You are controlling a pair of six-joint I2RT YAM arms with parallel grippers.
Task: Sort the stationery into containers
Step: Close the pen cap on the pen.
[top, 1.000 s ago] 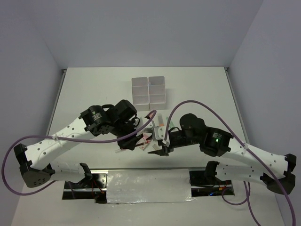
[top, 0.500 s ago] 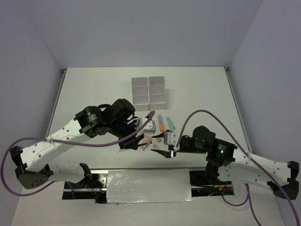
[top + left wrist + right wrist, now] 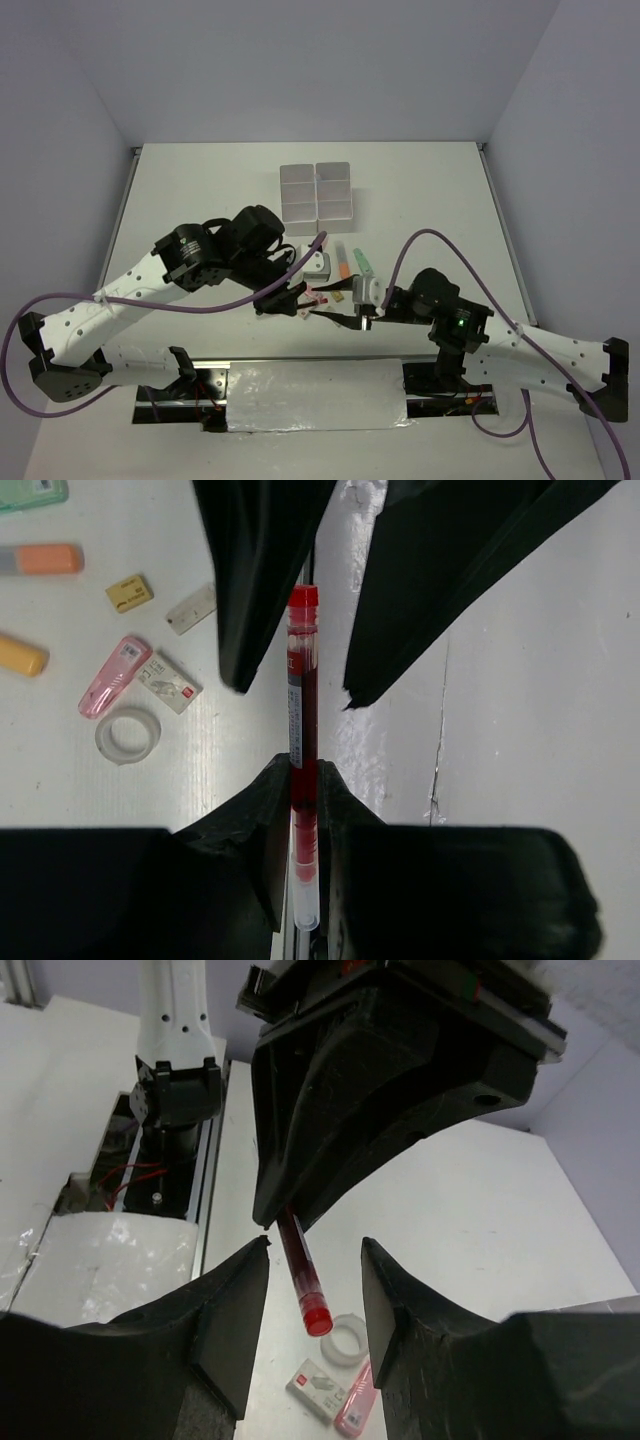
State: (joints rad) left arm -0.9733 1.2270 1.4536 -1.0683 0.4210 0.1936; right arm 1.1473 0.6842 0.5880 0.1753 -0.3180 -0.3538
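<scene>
My left gripper (image 3: 303, 780) is shut on a thin red pen (image 3: 300, 710), held level above the table near its front edge. The pen's capped end pokes out between the two fingers (image 3: 262, 580) of my right gripper (image 3: 315, 1260), which is open and not touching the pen (image 3: 307, 1292). In the top view both grippers meet tip to tip, left gripper (image 3: 290, 300) and right gripper (image 3: 342, 318). The white containers (image 3: 318, 190) stand well behind them. Loose stationery lies on the table below: a tape ring (image 3: 128, 733), pink eraser (image 3: 115, 675) and white eraser (image 3: 168, 683).
An orange highlighter (image 3: 343, 262) and a green highlighter (image 3: 363, 262) lie between the grippers and the containers. A peach highlighter (image 3: 20, 655) and two small erasers (image 3: 130, 592) lie nearby. A foil-covered strip (image 3: 315, 395) runs along the table's near edge.
The right arm has turned its gripper almost in place. Its gripper now faces the left gripper with narrower jaws around the pen's end. The left gripper has kept its hold.
</scene>
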